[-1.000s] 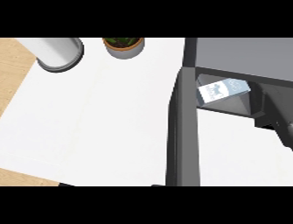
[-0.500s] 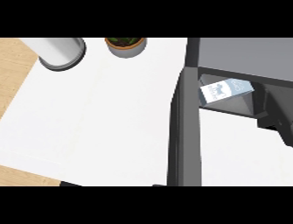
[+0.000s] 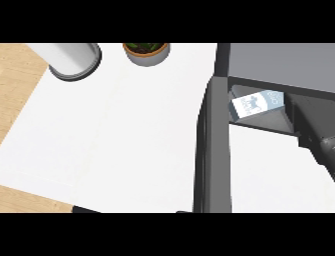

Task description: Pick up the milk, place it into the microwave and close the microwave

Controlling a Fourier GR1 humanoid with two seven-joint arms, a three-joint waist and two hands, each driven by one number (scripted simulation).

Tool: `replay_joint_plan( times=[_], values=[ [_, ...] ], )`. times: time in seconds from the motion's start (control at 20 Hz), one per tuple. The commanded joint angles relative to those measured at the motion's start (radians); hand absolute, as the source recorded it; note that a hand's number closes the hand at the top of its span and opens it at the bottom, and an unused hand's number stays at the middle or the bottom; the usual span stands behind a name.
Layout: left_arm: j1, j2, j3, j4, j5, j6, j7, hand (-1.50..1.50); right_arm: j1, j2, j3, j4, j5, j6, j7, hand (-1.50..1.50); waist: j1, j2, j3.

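At six o'clock, along the lower edge, only dark slivers are seen; no left hand can be made out. Rising from there towards twelve, the open door (image 3: 213,150) of the microwave (image 3: 288,65) is seen edge-on as a dark grey bar, dividing the white counter (image 3: 103,145) from the appliance.

At four o'clock the right forearm (image 3: 332,145) enters and runs up towards two o'clock. Its hand is hidden behind the milk (image 3: 257,104) and the dark interior, so it cannot be told whether the fingers are curled about the carton or released.

The milk is found at two o'clock, just inside the mouth of the microwave, beside the door's upper end, tilted with its printed face turned up. Compared with a second ago, hardly anything is changed: the carton is shown at much the same place and tilt, and the forearm is shifted only very slightly. It is judged that the placing step is at or near its end and that the carton is being settled rather than carried.

What is left, by this reading, is the release, the withdrawal of the arm past the door, and the closing of the door, which is not yet begun. Some risk is judged that the tilted carton is toppled when the arm is drawn back.

Farther off, at eleven o'clock, a pale cylinder (image 3: 70,59) is seen, and near twelve a potted plant (image 3: 146,52).
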Motion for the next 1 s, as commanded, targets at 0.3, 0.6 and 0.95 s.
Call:
replay_joint_plan(
  times=[0.3, 0.6, 0.95],
  values=[
    [-0.029, 0.01, -0.03, 0.032, -0.03, -0.005, 0.016, -1.5, -0.13, 0.111, 0.035, 0.0, 0.031, -0.124, 0.111, -1.5, 0.012, -0.02, -0.03],
    [-0.024, -0.009, -0.06, 0.044, -0.053, -0.02, 0.019, -1.5, -0.15, 0.125, 0.026, -0.018, 0.018, -0.127, 0.088, -1.5, 0.0, -0.027, -0.03],
    [-0.012, -0.034, -0.087, 0.077, -0.09, -0.035, 0.023, -1.5, -0.129, 0.122, -0.009, -0.022, -0.013, -0.202, 0.052, -1.5, -0.053, -0.038, -0.03]
  ],
)
